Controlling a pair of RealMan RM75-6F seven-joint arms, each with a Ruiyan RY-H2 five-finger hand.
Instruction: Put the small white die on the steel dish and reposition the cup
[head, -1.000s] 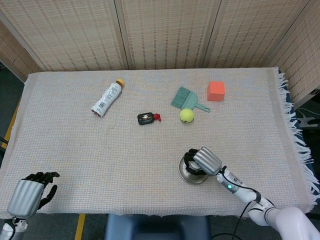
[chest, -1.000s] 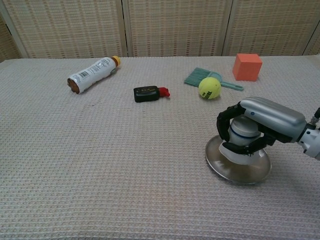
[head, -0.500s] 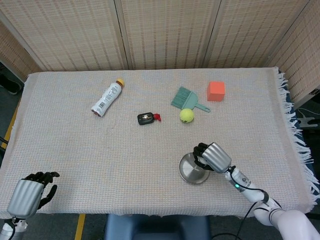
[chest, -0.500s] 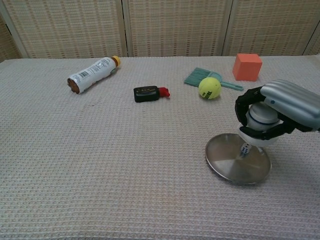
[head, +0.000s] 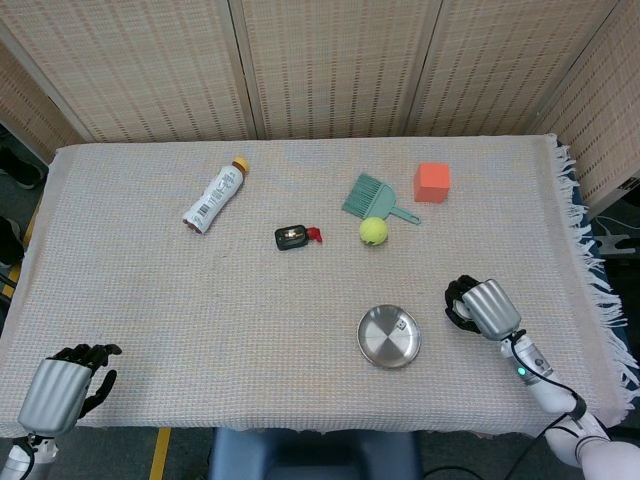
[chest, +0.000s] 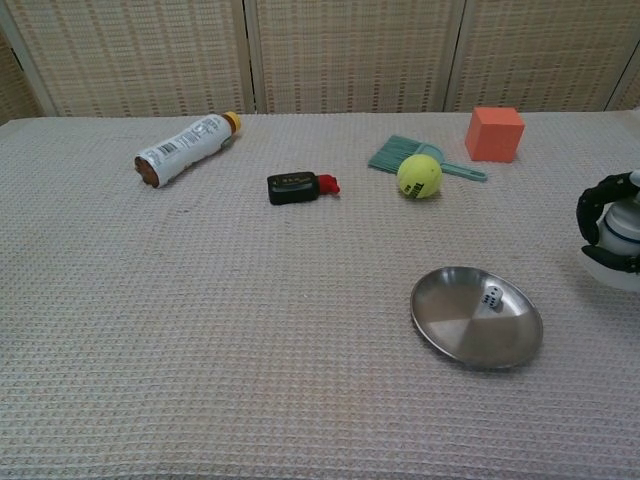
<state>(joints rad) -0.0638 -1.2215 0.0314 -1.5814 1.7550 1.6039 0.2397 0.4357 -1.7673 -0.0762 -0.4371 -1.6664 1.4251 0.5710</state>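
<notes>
The steel dish (head: 388, 337) (chest: 470, 325) lies near the table's front edge, right of centre. A small white die (chest: 493, 296) (head: 403, 323) rests inside it near the far right rim. My right hand (head: 483, 307) (chest: 608, 232) is right of the dish, apart from it, and grips a white cup (chest: 618, 250) with a blue band, mouth down. The cup is mostly hidden under the hand in the head view. My left hand (head: 60, 385) hangs at the front left corner, above the table, fingers curled in, holding nothing.
At the back lie a white bottle (head: 214, 196), a black and red gadget (head: 296, 236), a green brush (head: 373, 197), a yellow tennis ball (head: 374, 231) and an orange cube (head: 432, 182). The fringed right table edge (head: 598, 300) is close to my right hand.
My right hand lifted the cup off the dish and carried it to the right, uncovering the die in the dish. The left hand has stayed put.
</notes>
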